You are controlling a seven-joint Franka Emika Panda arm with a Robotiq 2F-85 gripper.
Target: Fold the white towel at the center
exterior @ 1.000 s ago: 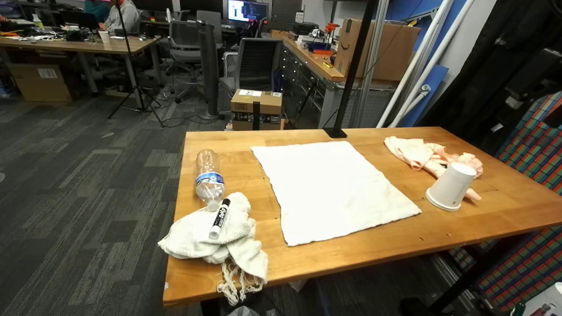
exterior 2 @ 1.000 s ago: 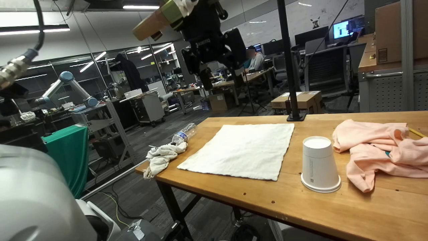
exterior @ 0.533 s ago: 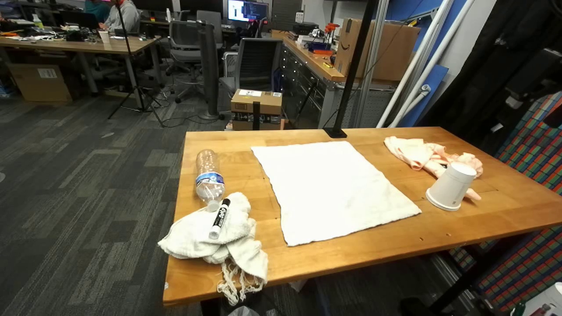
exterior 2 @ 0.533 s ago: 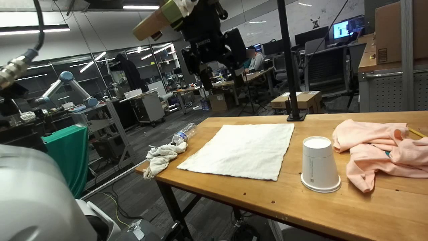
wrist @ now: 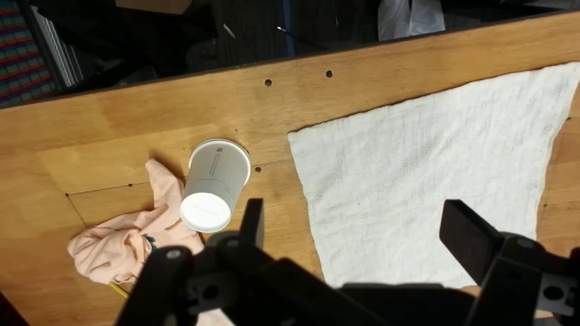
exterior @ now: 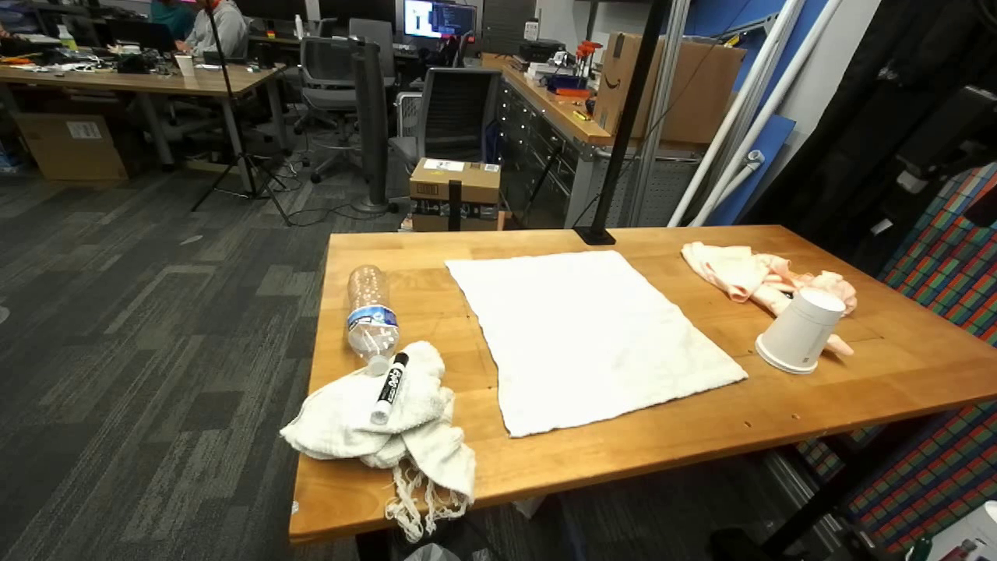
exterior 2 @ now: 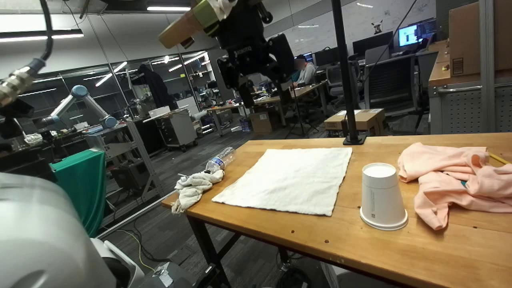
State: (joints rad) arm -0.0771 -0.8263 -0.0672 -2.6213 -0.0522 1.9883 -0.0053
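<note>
The white towel lies flat and spread out on the wooden table, with slight wrinkles. It also shows in an exterior view and in the wrist view, where my gripper hides part of its lower edge. My gripper is open and empty, high above the table and apart from the towel. In the wrist view my gripper has its fingers wide apart, one over the towel and one over bare wood beside the cup. The gripper is out of view in an exterior view.
An upside-down white paper cup stands beside the towel, with a crumpled pink cloth behind it. On the towel's opposite side lie a plastic bottle and a crumpled cream cloth bearing a marker. A black pole rises from the table's far edge.
</note>
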